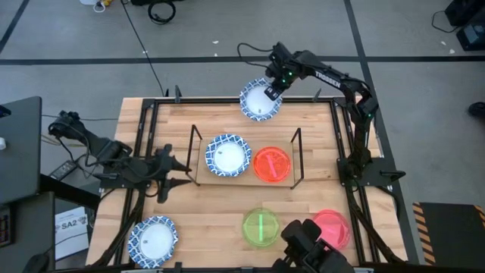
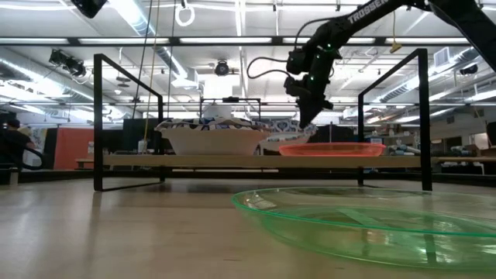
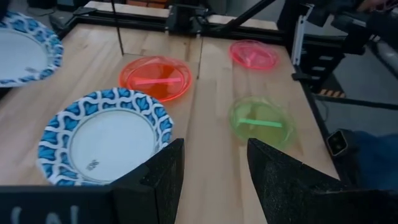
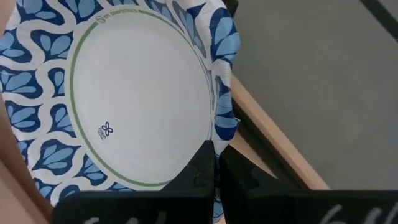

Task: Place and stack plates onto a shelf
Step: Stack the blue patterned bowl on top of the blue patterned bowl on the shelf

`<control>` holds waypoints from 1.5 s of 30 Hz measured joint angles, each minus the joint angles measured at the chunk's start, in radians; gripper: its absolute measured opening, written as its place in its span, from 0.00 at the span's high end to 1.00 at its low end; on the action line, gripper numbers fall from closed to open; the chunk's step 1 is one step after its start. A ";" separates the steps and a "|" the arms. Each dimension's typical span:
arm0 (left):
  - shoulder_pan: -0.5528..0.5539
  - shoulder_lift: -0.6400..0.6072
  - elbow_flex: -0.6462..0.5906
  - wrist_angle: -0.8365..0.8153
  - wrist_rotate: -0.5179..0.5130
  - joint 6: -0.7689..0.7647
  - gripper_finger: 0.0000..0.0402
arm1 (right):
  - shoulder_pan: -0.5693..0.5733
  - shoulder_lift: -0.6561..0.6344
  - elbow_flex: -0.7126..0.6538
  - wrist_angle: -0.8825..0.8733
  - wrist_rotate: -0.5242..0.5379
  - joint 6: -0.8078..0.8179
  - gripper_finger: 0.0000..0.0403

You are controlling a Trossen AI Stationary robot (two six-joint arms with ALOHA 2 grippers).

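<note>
Pincer on the left arm (image 1: 180,173) is waiting with its fingers spread and nothing between them, just beside the left wire frame of the shelf (image 1: 244,183); nearer the front-left corner of the table (image 1: 144,212) a blue-rimmed plate (image 1: 153,240) is lying unplaced. On the shelf, a second blue-rimmed plate (image 1: 228,155) and a red plate (image 1: 272,164) are sitting side by side, nothing yet stacked as far as can be seen. In front of the shelf a green plate (image 1: 260,227) and a pink plate (image 1: 331,228) are lying loose. At the far edge, the right pincer (image 1: 270,92) is pinching the rim of a third blue-rimmed plate (image 4: 143,93) (clamped tight). So I judge two placed, one in hand, three left. A dark device is covering part of the pink plate's edge.
</note>
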State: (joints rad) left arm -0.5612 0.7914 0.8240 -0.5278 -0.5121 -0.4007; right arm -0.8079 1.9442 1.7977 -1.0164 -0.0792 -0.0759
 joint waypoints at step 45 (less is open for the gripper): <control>-0.005 -0.013 -0.046 0.047 0.000 0.003 0.55 | 0.516 0.000 0.166 -0.055 -0.151 0.137 0.97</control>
State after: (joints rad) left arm -0.5663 0.7780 0.7776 -0.4805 -0.5117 -0.3981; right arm -0.2917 1.9442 1.9640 -1.0710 -0.2298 0.0608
